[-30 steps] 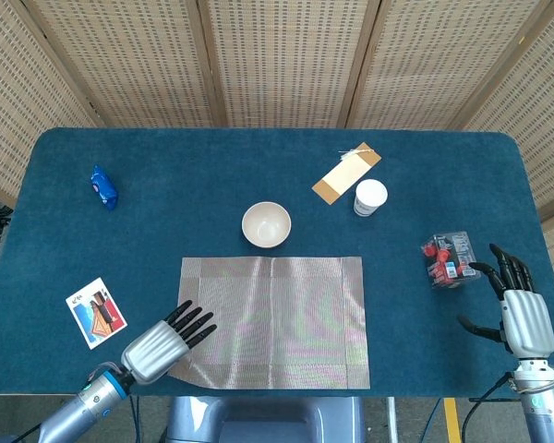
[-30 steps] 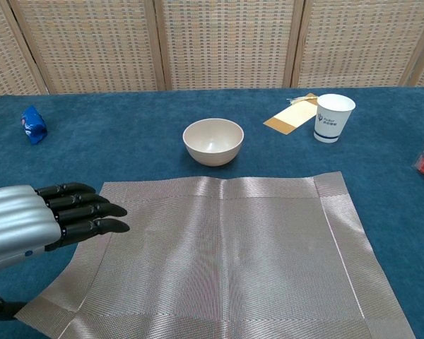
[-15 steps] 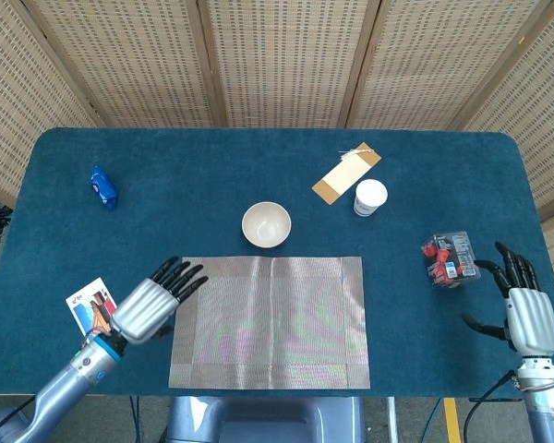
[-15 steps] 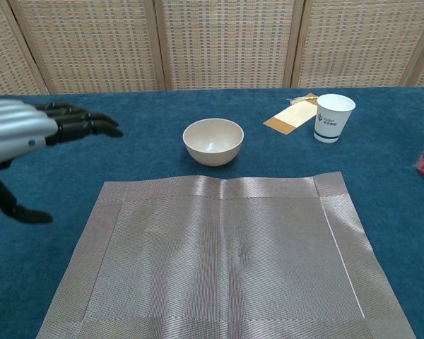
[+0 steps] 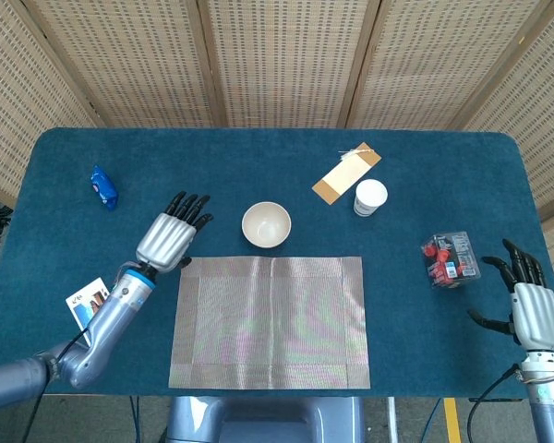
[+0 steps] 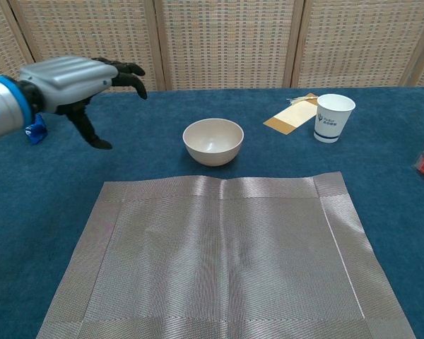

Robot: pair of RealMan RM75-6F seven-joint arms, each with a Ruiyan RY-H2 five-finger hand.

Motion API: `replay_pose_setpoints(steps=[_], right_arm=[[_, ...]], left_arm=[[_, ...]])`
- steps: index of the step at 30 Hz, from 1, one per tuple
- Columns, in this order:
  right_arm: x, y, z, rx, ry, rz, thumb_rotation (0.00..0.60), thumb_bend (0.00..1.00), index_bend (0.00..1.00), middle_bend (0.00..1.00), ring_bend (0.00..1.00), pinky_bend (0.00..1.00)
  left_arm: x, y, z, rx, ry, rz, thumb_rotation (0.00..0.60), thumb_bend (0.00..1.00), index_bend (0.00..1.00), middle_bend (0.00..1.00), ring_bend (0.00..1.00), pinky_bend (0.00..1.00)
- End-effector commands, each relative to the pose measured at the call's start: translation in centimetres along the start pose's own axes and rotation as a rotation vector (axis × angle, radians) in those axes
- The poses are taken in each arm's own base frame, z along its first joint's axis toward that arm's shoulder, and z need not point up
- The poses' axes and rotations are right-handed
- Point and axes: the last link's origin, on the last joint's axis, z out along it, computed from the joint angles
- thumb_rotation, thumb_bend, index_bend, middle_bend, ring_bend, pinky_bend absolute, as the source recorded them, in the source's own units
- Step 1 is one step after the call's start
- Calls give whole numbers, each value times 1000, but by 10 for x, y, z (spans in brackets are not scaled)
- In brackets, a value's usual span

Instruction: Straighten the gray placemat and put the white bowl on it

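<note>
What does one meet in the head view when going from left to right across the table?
Picture card → blue packet → left robot hand → white bowl → brown paper sleeve → white paper cup → red-and-clear package → right robot hand.

Bright, even, diffuse light in both views; no single source visible. Shadows soft and short: a faint one under the round white bowl (image 5: 266,224) and beside the white paper cup (image 5: 370,197). Woven gray placemat (image 5: 270,321) shows a pale sheen in streaks across its centre, stronger in chest view (image 6: 226,261). Blue felt-covered counter (image 5: 258,166) matte, no glare. Focus sharp throughout. Chest view: silver left hand (image 6: 81,78) large at upper left, slightly soft. Head view: counter's corners look rounded.
</note>
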Motion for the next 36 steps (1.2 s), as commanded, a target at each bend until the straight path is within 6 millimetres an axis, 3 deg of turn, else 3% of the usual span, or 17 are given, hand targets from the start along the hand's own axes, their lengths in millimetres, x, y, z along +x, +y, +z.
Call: replay_pose_setpoints(steps=[1,17,31,36], right_arm=[[1,3,3,-11,3,2,600,157,263,0,0,0],[1,12,10,-50,0,9,600,156,263,0,0,0],[8,14,11,-48,15,38,600,156,263,0,0,0],[8,13,10,-44,8,46,600,156,263,0,0,0]], left_arm=[[-6,21,37,3,-13,2,600,142,237,0,0,0],[-35,64,102,11,-83,60,600,157,354,0,0,0],[-46,103,129,-15,-89,76,600,169,382,0,0,0],[-49,110,132,-23,-84,91,600,311,504,0,0,0]])
